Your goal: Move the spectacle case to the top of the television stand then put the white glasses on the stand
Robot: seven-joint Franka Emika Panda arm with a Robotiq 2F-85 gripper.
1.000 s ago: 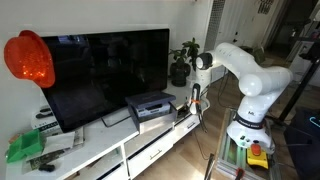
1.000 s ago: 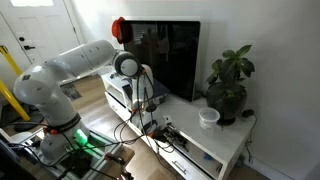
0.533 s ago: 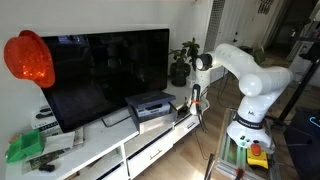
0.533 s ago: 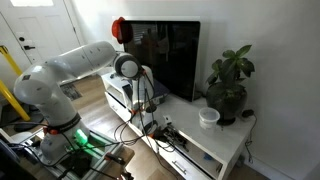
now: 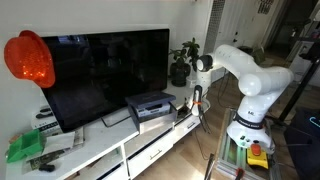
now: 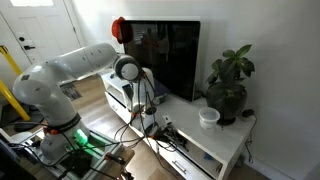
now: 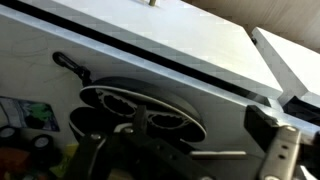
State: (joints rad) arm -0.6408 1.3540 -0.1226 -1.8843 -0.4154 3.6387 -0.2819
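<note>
In the wrist view a dark oval spectacle case [image 7: 110,125] lies on the glossy white television stand [image 7: 180,50]. Two pale-rimmed oval lenses, probably the glasses [image 7: 140,107], rest on it. My gripper [image 7: 182,146] hangs just above it with its jaws wide apart. One finger [image 7: 274,138] is right of the case and clear of it; the other sits low on the left. In both exterior views the gripper [image 5: 196,101] [image 6: 146,108] points down over the front of the long stand [image 5: 112,150] [image 6: 215,147], beside the grey box. The case is too small to pick out there.
A black television [image 5: 105,72] stands on the stand with a grey-and-black flat box [image 5: 148,103] in front of it. A potted plant [image 6: 229,85] and a white bowl [image 6: 208,117] stand at one end, green items [image 5: 25,147] at the other. Cables [image 6: 155,128] trail below my gripper.
</note>
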